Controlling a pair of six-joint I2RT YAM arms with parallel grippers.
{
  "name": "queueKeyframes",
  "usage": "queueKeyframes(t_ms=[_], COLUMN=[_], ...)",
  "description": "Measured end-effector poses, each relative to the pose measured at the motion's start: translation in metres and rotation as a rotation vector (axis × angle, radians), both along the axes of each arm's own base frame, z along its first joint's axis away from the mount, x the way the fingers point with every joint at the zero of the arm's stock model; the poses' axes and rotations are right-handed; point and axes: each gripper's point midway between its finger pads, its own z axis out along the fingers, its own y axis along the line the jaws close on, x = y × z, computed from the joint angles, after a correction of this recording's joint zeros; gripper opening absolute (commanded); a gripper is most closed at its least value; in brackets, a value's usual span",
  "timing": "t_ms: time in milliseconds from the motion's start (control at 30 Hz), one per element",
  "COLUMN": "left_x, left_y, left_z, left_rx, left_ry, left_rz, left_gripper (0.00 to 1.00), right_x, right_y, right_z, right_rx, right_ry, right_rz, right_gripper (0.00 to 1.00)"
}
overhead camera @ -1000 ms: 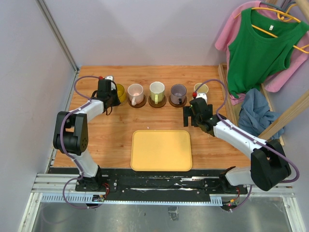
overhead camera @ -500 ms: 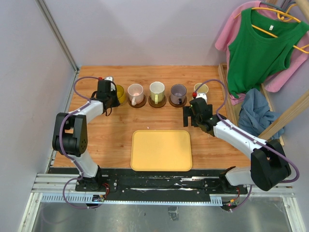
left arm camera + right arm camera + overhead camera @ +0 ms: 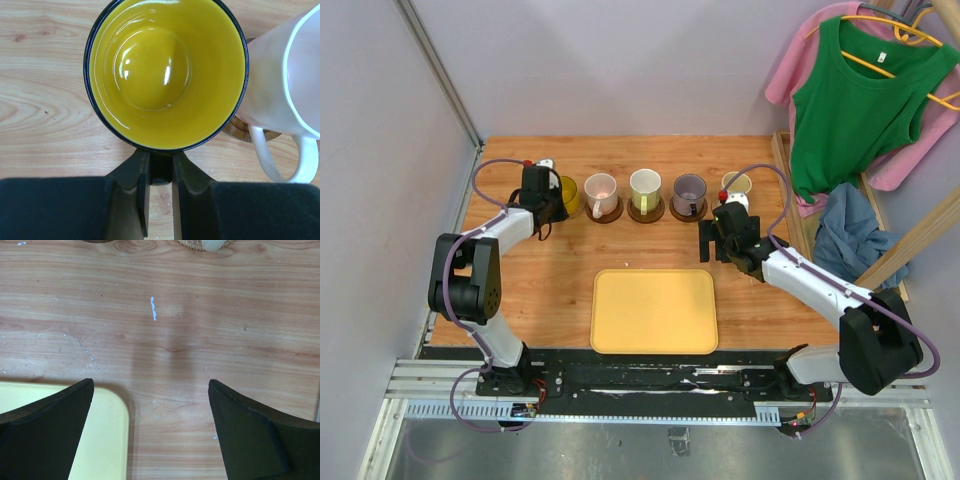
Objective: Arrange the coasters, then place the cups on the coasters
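Yellow cup (image 3: 167, 75) stands upright at the left end of the far row, its dark handle pinched between the closed fingers of the left gripper (image 3: 161, 170). Pink cup (image 3: 280, 85) sits just beside it on a coaster (image 3: 240, 134), walls almost touching. Risk: sideways drift on release could nudge the pink cup off centre. Any coaster under the yellow cup is hidden, so a tilted, rim-perched landing cannot be ruled out. Right gripper (image 3: 151, 390) is spread wide and empty, by the yellow tray (image 3: 100, 440) corner.
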Motion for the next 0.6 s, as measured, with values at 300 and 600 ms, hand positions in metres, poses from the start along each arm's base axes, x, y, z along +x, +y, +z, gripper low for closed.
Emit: queueKeyframes(t_ms=[300, 600], left_x=[-0.0001, -0.0052], left_y=[0.0004, 0.0048], left_z=[0.0002, 0.0008], left_rx=[0.002, 0.015], left_ry=[0.000, 0.010], left_rz=[0.002, 0.021], left_gripper=[0.01, 0.00], right_x=[0.0000, -0.0002], right_y=[0.0001, 0.0006], right_z=[0.0000, -0.0001], right_rx=[0.001, 0.003], right_ry=[0.000, 0.001], right_rz=[0.000, 0.001], right_gripper=[0.98, 0.98])
